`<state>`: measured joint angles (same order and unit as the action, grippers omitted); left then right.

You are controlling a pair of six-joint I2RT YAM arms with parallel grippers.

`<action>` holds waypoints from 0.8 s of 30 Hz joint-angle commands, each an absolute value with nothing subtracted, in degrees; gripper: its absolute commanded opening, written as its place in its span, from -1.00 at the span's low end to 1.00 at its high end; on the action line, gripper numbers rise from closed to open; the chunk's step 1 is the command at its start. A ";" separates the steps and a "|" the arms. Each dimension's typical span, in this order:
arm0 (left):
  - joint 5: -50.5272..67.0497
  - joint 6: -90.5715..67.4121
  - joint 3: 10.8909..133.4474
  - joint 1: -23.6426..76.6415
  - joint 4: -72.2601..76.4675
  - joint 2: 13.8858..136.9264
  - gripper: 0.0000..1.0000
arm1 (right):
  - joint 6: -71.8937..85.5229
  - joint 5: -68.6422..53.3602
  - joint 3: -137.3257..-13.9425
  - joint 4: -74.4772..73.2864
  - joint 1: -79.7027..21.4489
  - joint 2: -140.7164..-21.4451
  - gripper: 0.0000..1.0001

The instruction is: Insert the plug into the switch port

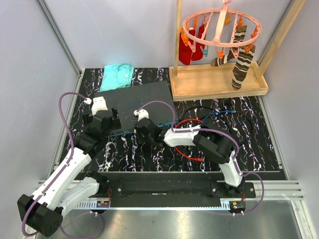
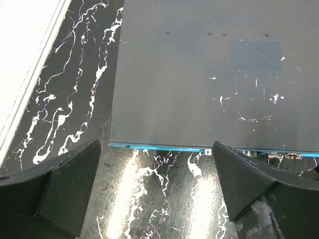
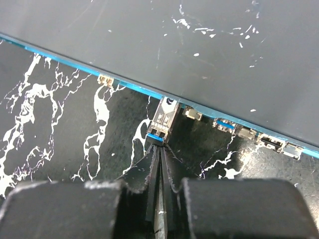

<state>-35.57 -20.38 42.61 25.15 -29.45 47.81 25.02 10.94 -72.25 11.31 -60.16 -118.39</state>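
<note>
From above, the switch (image 1: 142, 102), a flat matte grey slab, lies midway on the black, white-veined bench (image 1: 249, 144). The left wrist view shows the left fingers (image 2: 65, 184), blunt dark wedges, spread wide and empty before its teal edge. At the right wrist, the boxy metal plug (image 3: 163, 117) sits in that edge, with the right fingers (image 3: 149, 172) nearly closed at its blue tail, their hold unclear. Seating looks nearly done, and a straight final push seems the next move.
</note>
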 commanded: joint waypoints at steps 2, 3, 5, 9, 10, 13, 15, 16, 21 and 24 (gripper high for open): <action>-36.04 -20.65 43.33 24.78 -26.89 47.55 0.98 | 24.62 22.05 -77.34 25.49 -56.95 -117.51 -0.79; -36.12 -20.65 43.33 24.79 -26.89 47.46 0.98 | 23.83 22.58 -77.60 25.49 -56.95 -117.68 -0.79; -35.86 -20.65 43.33 24.79 -26.89 47.37 0.98 | 22.42 23.38 -78.66 25.40 -56.87 -118.65 -0.78; -35.59 -20.65 43.24 24.78 -26.81 47.20 0.98 | 21.71 21.36 -80.59 25.58 -56.95 -120.67 -0.78; -35.42 -20.74 43.24 24.61 -26.89 47.11 0.98 | 22.06 20.84 -80.86 25.66 -56.95 -121.54 -0.78; -35.25 -20.74 43.16 24.70 -26.89 47.02 0.97 | 23.20 21.79 -80.60 27.77 -56.87 -122.52 -0.77; -35.16 -20.92 43.15 24.70 -26.89 46.93 0.98 | 23.90 24.15 -79.81 30.40 -56.87 -122.69 -0.74; -34.98 -20.92 43.15 24.70 -26.81 46.76 0.98 | 24.86 25.04 -79.63 31.19 -56.87 -122.70 -0.73; -34.28 -21.09 43.07 24.70 -26.89 46.32 0.98 | 26.45 28.82 -78.05 36.29 -56.95 -121.91 -0.65; -33.75 -21.27 42.98 24.70 -26.72 45.97 0.98 | 26.72 28.83 -76.91 35.78 -56.87 -120.86 -0.51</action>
<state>-34.70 -20.75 42.61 24.95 -29.45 47.35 25.80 17.41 -75.50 17.63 -59.70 -123.31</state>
